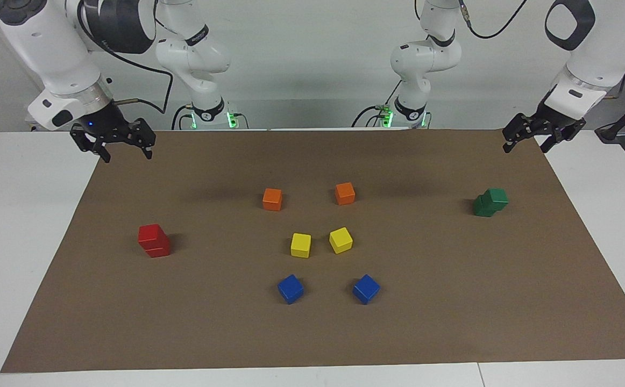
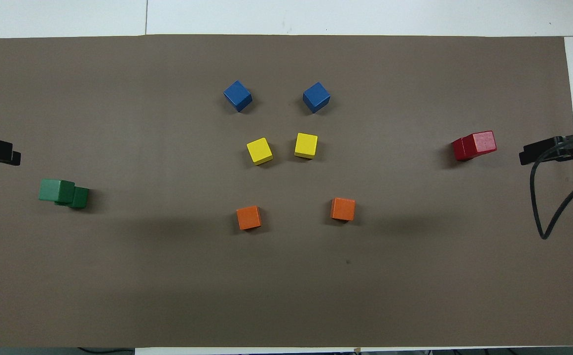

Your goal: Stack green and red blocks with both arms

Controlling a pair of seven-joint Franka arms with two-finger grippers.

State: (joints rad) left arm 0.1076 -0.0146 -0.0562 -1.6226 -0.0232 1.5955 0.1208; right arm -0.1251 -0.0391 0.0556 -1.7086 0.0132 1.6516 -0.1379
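Observation:
Two red blocks (image 1: pixel 154 240) (image 2: pixel 474 145) stand stacked one on the other on the brown mat toward the right arm's end. Two green blocks (image 1: pixel 491 202) (image 2: pixel 62 193) are stacked toward the left arm's end, the upper cube sitting askew on the lower one. My right gripper (image 1: pixel 127 156) (image 2: pixel 525 159) hangs open and holding nothing over the middle of the mat's edge at its own end, apart from the red stack. My left gripper (image 1: pixel 525 149) (image 2: pixel 13 157) hangs open and holding nothing over the middle of the mat's edge at its end, apart from the green stack.
In the middle of the mat (image 1: pixel 452 301) lie two orange cubes (image 1: pixel 272 199) (image 1: pixel 345 193) nearest the robots, then two yellow cubes (image 1: pixel 300 244) (image 1: pixel 340 239), then two blue cubes (image 1: pixel 290 288) (image 1: pixel 366 288) farthest. White table (image 1: pixel 22 215) borders the mat.

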